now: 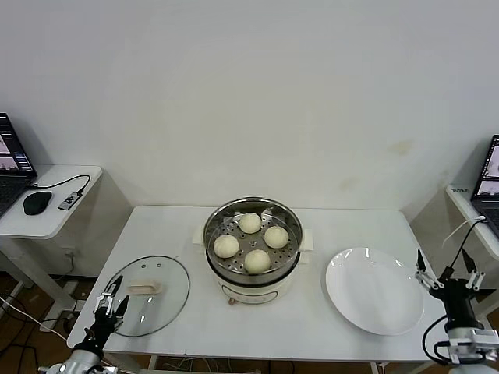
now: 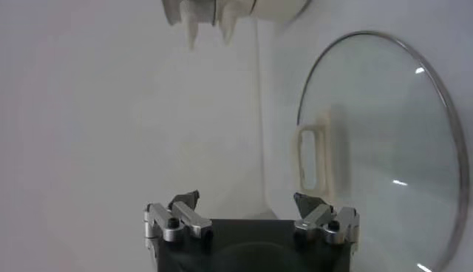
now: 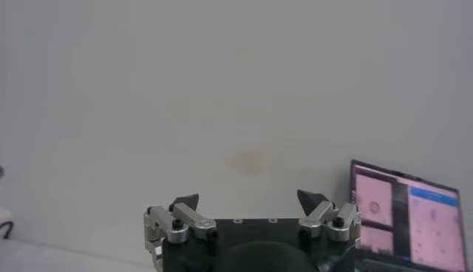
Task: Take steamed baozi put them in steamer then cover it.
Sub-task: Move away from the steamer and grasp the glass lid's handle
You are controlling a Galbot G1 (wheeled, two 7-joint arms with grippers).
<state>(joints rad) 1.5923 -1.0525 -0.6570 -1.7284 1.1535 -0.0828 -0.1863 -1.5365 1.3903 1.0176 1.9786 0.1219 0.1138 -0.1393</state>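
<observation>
The lid lies flat beside the open, empty left gripper, so its glass could slip off the table if grabbed off-centre.

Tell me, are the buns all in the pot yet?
Yes: four buns sit in the steamer and the white plate has none on it. Nothing is in hand: the left tool is open beside the glass lid, and the right tool is open past the plate. Covering is left.
</observation>
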